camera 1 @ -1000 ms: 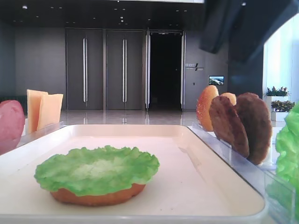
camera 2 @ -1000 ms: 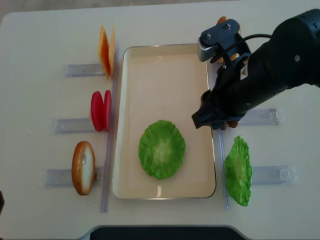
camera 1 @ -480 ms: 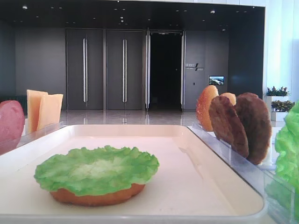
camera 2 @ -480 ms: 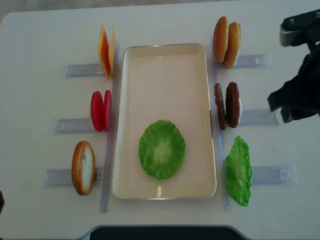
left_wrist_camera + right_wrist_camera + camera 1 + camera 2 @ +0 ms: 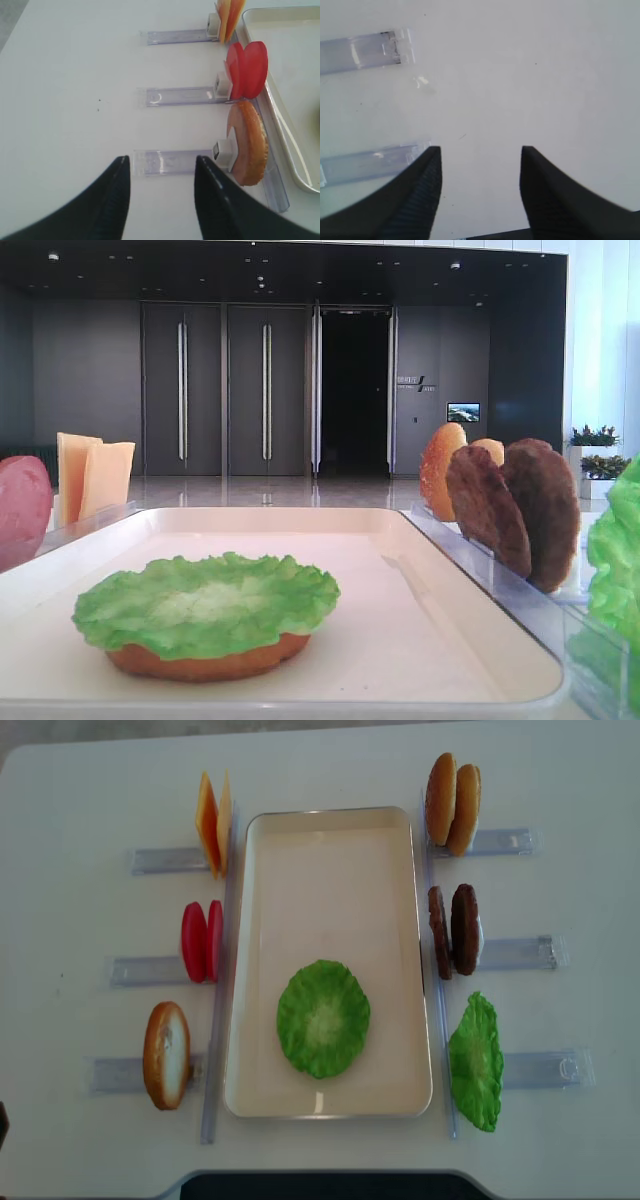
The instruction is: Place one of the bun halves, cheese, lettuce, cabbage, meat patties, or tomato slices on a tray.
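Observation:
On the cream tray (image 5: pixel 330 850) a green lettuce (image 5: pixel 323 1018) leaf lies flat over a bun half (image 5: pixel 210 665). Right of the tray stand two bun halves (image 5: pixel 452 804), two meat patties (image 5: pixel 453 930) and a second lettuce leaf (image 5: pixel 475 1062). To the left stand cheese (image 5: pixel 212 824), tomato slices (image 5: pixel 201 941) and one bun half (image 5: pixel 166 1055). My right gripper (image 5: pixel 481 148) is open over bare table, holding nothing. My left gripper (image 5: pixel 162 158) is open, with that bun half (image 5: pixel 248 145) off to its right. Neither gripper shows in the overhead view.
Clear plastic holders (image 5: pixel 520 952) stick out from both long sides of the tray, and two of them (image 5: pixel 365 50) lie left of the right gripper. A holder (image 5: pixel 175 95) under the tomato slices (image 5: pixel 247 70) lies ahead of the left gripper.
The right arm, earlier above the meat patties, has pulled away to the right and left the overhead view. The food has not moved.

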Available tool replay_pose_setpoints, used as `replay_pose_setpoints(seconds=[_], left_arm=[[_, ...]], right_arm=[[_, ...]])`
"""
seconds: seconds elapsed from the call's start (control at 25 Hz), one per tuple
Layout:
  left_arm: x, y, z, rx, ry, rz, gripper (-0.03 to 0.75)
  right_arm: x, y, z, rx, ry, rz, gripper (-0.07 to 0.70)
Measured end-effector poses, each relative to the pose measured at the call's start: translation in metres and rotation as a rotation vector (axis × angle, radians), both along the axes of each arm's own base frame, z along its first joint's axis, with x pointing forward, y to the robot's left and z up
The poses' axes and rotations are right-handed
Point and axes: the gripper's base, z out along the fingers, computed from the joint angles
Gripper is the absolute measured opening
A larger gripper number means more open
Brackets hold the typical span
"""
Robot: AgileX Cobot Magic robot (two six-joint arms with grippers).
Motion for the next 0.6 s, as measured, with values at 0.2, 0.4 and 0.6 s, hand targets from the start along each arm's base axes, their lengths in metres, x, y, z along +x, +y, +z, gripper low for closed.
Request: replay_pose_setpoints(seconds=[0.2,0.4,0.6], left_arm=[[0.000,0.000,0.000,0.000,0.000,0.000,0.327],[0.000,0.000,0.000,0.000,0.000,0.000,0.327],[0.000,0.000,0.000,0.000,0.000,0.000,0.327]], right_arm=[[0.000,0.000,0.000,0.000,-0.002,0.000,0.372],[-0.010,0.001,0.006,-0.003,-0.035,0.000,0.372],[-0.047,0.004,0.010,-0.006,-0.096,-0.006,0.372]])
